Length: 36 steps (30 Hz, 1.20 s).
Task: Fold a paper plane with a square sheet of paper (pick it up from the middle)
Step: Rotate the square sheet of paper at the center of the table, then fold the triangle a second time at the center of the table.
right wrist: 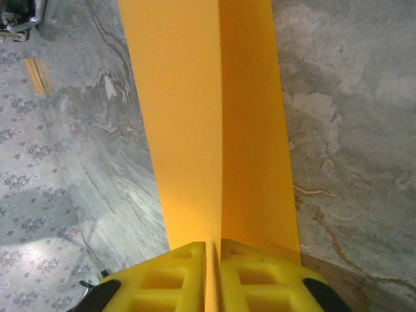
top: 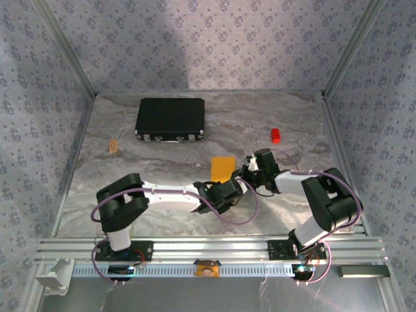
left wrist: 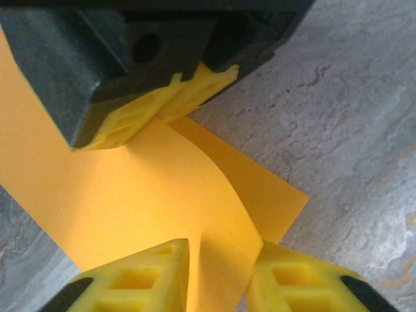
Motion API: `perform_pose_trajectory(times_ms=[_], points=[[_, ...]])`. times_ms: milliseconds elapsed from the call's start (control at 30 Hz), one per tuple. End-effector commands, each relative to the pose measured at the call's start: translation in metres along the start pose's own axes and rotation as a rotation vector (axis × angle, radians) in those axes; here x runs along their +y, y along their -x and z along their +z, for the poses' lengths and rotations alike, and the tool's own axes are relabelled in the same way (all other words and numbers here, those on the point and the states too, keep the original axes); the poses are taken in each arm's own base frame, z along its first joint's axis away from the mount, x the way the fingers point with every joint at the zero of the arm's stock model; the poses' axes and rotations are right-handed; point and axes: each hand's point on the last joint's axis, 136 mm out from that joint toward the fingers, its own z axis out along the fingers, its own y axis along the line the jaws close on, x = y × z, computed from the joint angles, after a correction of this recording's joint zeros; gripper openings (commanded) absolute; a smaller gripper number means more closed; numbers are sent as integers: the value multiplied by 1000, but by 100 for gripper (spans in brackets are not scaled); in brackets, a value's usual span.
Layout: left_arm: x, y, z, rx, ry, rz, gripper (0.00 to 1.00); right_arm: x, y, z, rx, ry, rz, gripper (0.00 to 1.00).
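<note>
Bright diffuse light, pale hotspot on back wall [top: 214,45], blurry wrist-view foregrounds.

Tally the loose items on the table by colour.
Orange: 1, square sheet of paper
Black: 1, case
Red: 1, block
Tan: 1, strip
Total: 4

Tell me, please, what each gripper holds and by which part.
Right gripper pinches the paper by its raised fold; left gripper straddles it, grip unclear.
</note>
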Motion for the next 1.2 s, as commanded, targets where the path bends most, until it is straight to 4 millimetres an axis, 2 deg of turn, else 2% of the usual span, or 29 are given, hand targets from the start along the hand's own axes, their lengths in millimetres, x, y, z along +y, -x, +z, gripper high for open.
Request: perform_pose_trajectory(times_ms=[0,100,233,433,600,733,1000,1167], points=[[1,11,-10,-40,7,-6,20,1,0,-4,-9,8,9,15],[2,11,-10,-42,6,-10,8,0,0,-5,-12,8,10,16],[5,14,-13,-53,-19,-45,0,-2,4,-11,-44,2,12,17],[11,23,-20,-87,-229,-259,0,-14,9,-34,-103,-57,22,24],[15,30,-26,-114,-452,-434,0,-31,15,-66,-213,-159,24,30],[15,37,-30,-125,-576,-509,0,-29,14,-81,-265,-153,-3,29],[14,48,-30,-130,-656,-586,0,-23,-5,-66,-179,-97,-30,13],[17,45,-26,-119,-658,-636,0,-17,-10,-53,-150,-87,-50,7]])
